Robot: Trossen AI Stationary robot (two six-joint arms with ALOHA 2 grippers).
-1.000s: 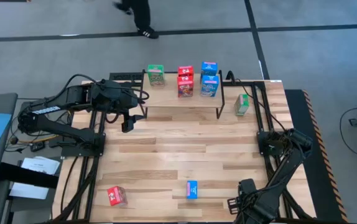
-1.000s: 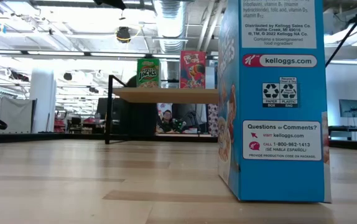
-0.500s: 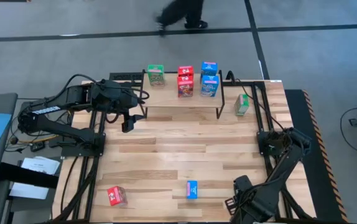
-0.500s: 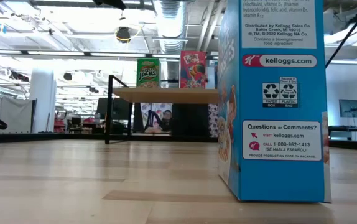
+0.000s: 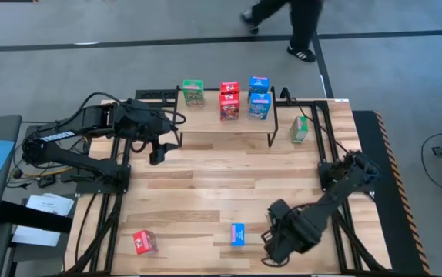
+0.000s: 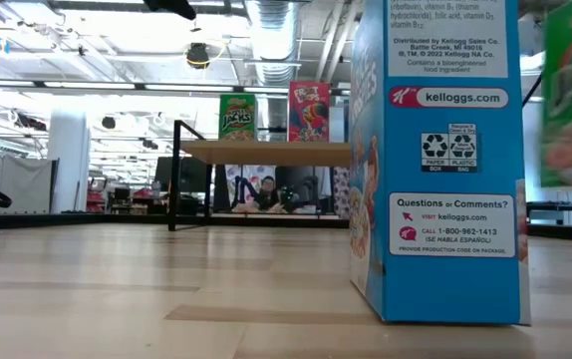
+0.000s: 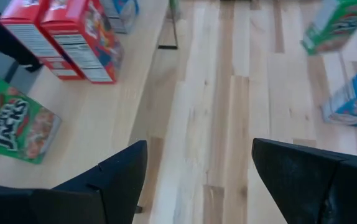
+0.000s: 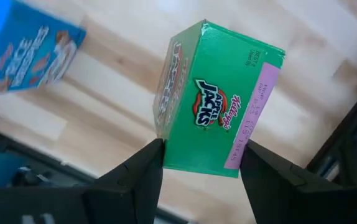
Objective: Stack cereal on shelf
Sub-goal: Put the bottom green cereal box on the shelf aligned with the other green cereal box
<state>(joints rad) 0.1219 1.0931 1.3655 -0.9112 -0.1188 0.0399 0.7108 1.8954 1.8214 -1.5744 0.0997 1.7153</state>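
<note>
The right tool (image 8: pixel 200 163) grips a glossy green cardboard box (image 8: pixel 214 99) above the slatted wooden surface (image 5: pixel 205 200), near a blue box (image 5: pixel 238 235). The left tool (image 7: pixel 197 171) hangs open beside the shelf (image 5: pixel 229 125), whose light wooden top carries five boxes. In the low view the green box is blurred and cut off by the edge.

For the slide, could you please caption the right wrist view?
Right gripper holding a green cereal box above the tabletop, blue box nearby.

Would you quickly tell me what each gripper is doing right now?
Left gripper: open, holding nothing.
Right gripper: shut on a green cereal box.
</note>
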